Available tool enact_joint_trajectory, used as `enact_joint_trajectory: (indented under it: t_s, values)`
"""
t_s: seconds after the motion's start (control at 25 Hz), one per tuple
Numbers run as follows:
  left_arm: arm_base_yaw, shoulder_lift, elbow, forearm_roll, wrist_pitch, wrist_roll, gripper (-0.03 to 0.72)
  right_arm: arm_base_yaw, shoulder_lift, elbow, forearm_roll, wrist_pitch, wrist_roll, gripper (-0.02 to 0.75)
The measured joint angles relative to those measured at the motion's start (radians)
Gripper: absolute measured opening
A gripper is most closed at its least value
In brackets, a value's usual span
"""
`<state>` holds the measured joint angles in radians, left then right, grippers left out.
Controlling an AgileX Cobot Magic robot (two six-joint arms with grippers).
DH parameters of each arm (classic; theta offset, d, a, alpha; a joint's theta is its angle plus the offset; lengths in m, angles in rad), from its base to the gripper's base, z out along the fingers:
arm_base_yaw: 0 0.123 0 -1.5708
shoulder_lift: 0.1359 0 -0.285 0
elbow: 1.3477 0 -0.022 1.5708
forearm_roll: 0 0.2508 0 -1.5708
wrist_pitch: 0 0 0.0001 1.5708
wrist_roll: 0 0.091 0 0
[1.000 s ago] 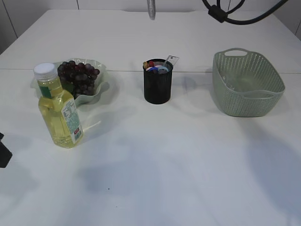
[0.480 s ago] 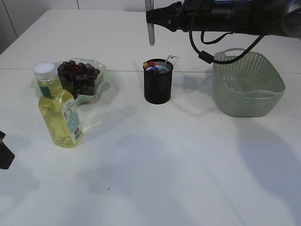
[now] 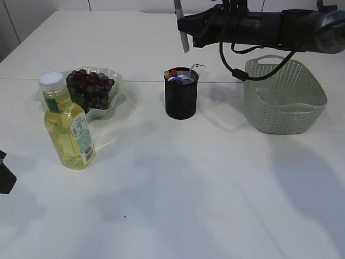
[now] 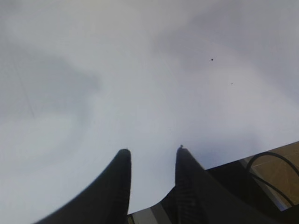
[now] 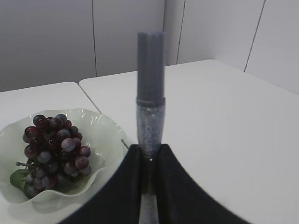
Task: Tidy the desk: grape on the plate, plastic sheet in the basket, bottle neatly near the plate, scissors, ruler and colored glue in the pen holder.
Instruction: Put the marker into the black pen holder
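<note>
My right gripper [image 3: 187, 25] is shut on a grey glitter glue tube [image 3: 183, 38] and holds it upright in the air, above and just behind the black mesh pen holder [image 3: 181, 97]. In the right wrist view the tube [image 5: 150, 107] stands up between the jaws of the right gripper [image 5: 150, 148]. The holder has a ruler [image 3: 197, 69] and coloured items in it. Dark grapes [image 3: 89, 89] lie on the pale green plate [image 3: 116, 105]. A yellow bottle [image 3: 67, 129] stands in front of the plate. My left gripper [image 4: 153, 150] is open and empty over bare table. No plastic sheet shows.
A green basket [image 3: 283, 97] stands at the right, under my right arm. The left gripper shows as a black bit [image 3: 4, 175] at the left edge. The grapes [image 5: 53, 149] and plate [image 5: 100, 128] lie beyond the held tube in the right wrist view.
My right arm has come into view from the top right. The glue tube has come down and shifted a little to the right above the pen holder. The left gripper has not moved.
</note>
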<state>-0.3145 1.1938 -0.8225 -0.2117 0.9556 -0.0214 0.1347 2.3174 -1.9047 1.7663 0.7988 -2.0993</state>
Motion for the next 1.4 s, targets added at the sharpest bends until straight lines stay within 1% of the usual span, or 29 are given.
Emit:
enact_joint_trajectory:
  t_s: [0.56,0.72,1.08,1.32,1.4]
  values:
    - [0.0,0.0,0.0,0.002,-0.022,0.0,0.239,0.0,0.07,0.002,0.006,0.004,0.004,0.073]
    - [0.0,0.0,0.0,0.004,-0.022,0.0,0.239,0.0,0.07,0.002,0.006,0.005,0.004,0.088]
    - [0.0,0.0,0.0,0.007,-0.022,0.0,0.239,0.0,0.082,0.002,0.006,0.022,0.025,0.154]
    - [0.0,0.0,0.0,0.007,-0.02,0.0,0.239,0.0,0.082,0.002,0.006,0.024,0.035,0.244]
    - [0.0,0.0,0.0,0.007,-0.02,0.0,0.239,0.0,0.082,0.002,0.006,0.024,0.038,0.259]
